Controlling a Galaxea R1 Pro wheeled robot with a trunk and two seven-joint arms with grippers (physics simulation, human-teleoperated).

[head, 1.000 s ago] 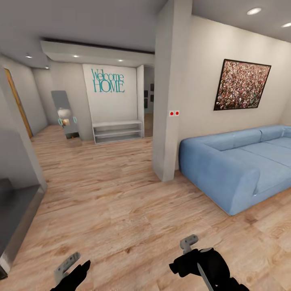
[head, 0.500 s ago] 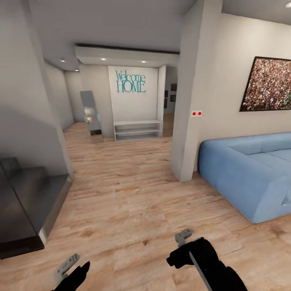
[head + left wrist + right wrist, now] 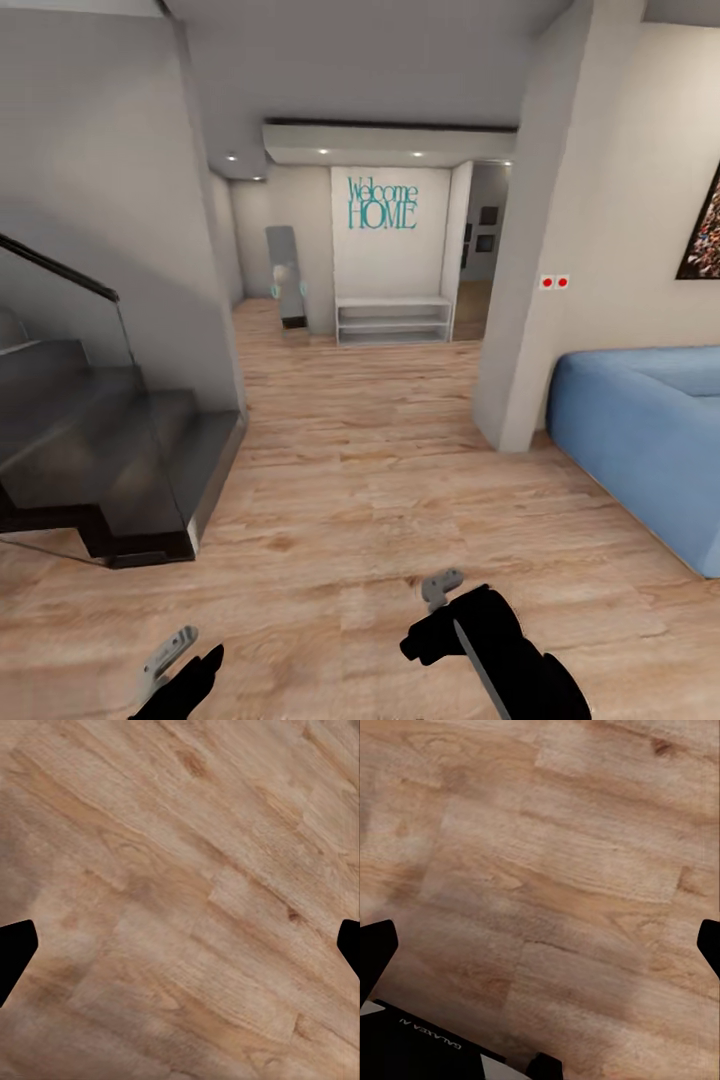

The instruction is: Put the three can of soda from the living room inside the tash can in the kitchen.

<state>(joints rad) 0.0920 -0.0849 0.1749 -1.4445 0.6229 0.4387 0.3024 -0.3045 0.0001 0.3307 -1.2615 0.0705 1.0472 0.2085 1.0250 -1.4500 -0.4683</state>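
Both pincers, left (image 3: pixel 178 668) and right (image 3: pixel 432 612), hang spread and empty at the frame's bottom; steer between staircase (image 3: pixel 110 450) and blue sofa (image 3: pixel 640 440), arms tucked.

This is a home: a wood-plank floor (image 3: pixel 360 480), a blue sofa (image 3: pixel 640 430) at the right, a dark staircase (image 3: pixel 100 440) at the left, and a "Welcome HOME" sign (image 3: pixel 382 203) on the far wall.
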